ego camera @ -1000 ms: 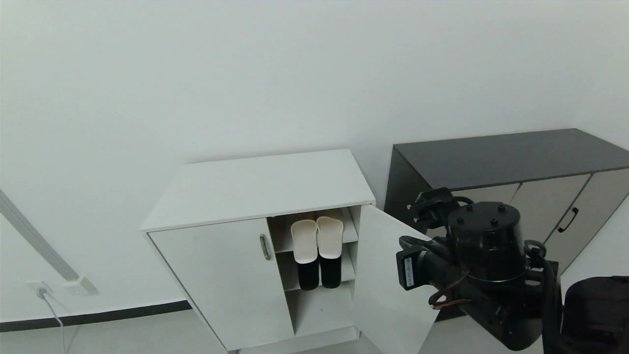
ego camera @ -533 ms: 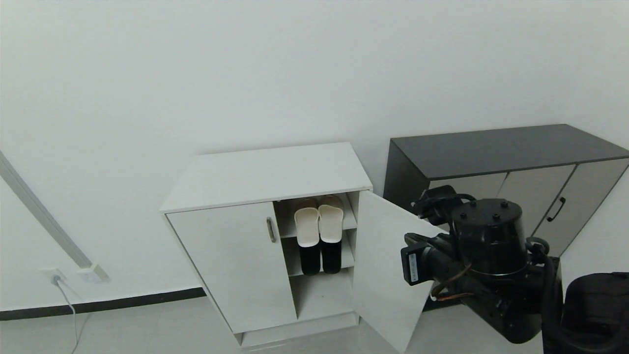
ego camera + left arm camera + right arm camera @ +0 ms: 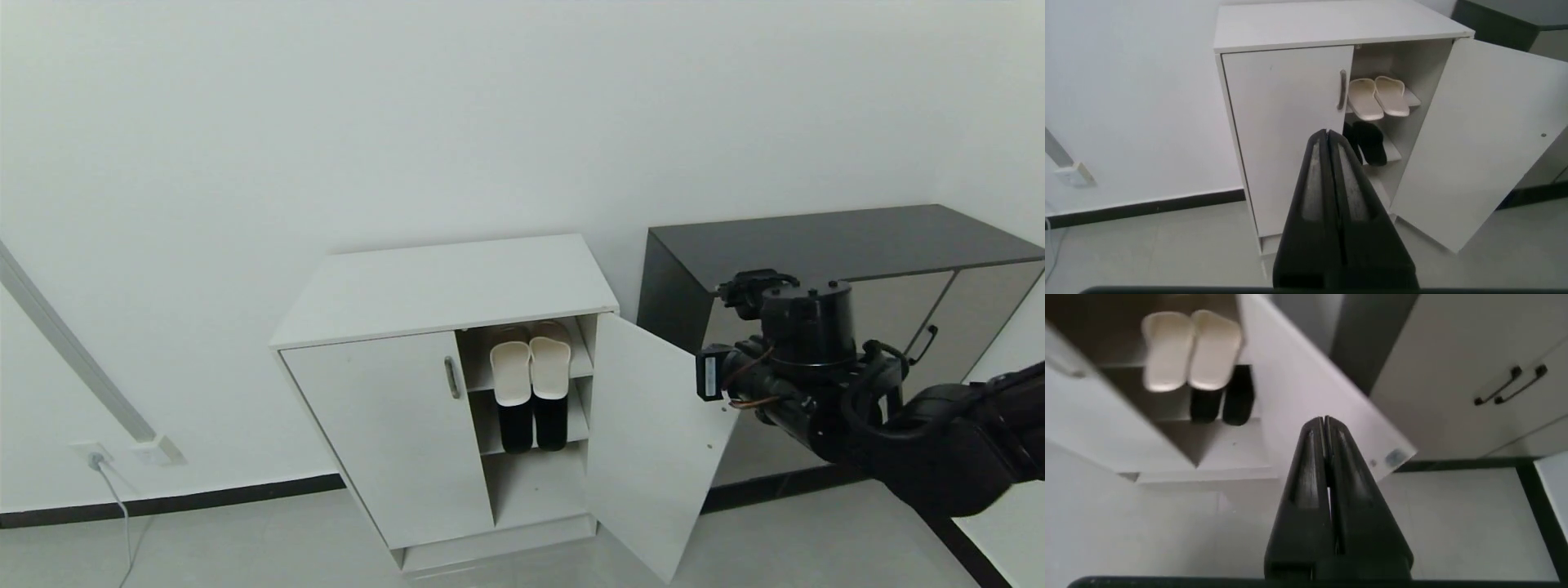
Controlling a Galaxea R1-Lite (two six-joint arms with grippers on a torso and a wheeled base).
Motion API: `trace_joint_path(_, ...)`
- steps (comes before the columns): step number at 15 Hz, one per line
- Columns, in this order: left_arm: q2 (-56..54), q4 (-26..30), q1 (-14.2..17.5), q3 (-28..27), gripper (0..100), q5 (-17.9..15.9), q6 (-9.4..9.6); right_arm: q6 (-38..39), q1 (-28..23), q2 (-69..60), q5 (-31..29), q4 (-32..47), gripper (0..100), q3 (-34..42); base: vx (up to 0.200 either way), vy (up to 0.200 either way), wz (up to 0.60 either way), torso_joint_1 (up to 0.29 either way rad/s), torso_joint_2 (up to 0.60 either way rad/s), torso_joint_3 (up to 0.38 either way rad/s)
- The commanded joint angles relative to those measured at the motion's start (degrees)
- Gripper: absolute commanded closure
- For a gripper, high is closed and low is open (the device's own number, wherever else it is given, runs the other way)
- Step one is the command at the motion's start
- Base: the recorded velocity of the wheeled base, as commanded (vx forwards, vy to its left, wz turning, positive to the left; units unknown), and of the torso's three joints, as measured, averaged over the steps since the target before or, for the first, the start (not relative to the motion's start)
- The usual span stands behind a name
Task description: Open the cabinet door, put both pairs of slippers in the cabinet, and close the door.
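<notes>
Slippers (image 3: 549, 367) both stowed inside the cabinet (image 3: 445, 286): white pair (image 3: 510, 376) on the upper shelf (image 3: 581, 377), black pair (image 3: 532, 426) on the shelf just below. Closing step in hand, judging by that. Right-hand door (image 3: 653, 441) standing wide open, left door (image 3: 392, 433) shut. Right gripper (image 3: 1326, 423) pinched closed on nothing, beside the open door's free edge. Left gripper (image 3: 1328, 135) likewise closed and empty, facing the cabinet front from well back. Next, probably: press against the door's outer face near the free edge and swing it round to the frame.

Left gripper (image 3: 1328, 135), right gripper (image 3: 1325, 423): both empty, fingers (image 3: 1313, 175) pressed together.
</notes>
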Motion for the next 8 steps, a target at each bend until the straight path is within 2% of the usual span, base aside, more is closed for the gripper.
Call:
trace_joint_path(1,0.04,0.02,0.01,0.01,100,0.00,-0.02,0.13,-4.25,6.00,1.19,0.01,100,-3.75,0.000,0.000,0.00,0.000,0.00,0.000)
trace_joint_path(4,0.04,0.02,0.01,0.01,100,0.00,-0.02,0.39,-7.50,10.22,4.10,-0.25,100,-7.18,0.000,0.000,0.00,0.000,0.00,0.000)
trace_joint_path(8,0.04,0.02,0.01,0.01,100,0.09,-0.02,0.48,-9.70,14.96,4.62,-1.22,100,-10.08,0.000,0.000,0.00,0.000,0.00,0.000)
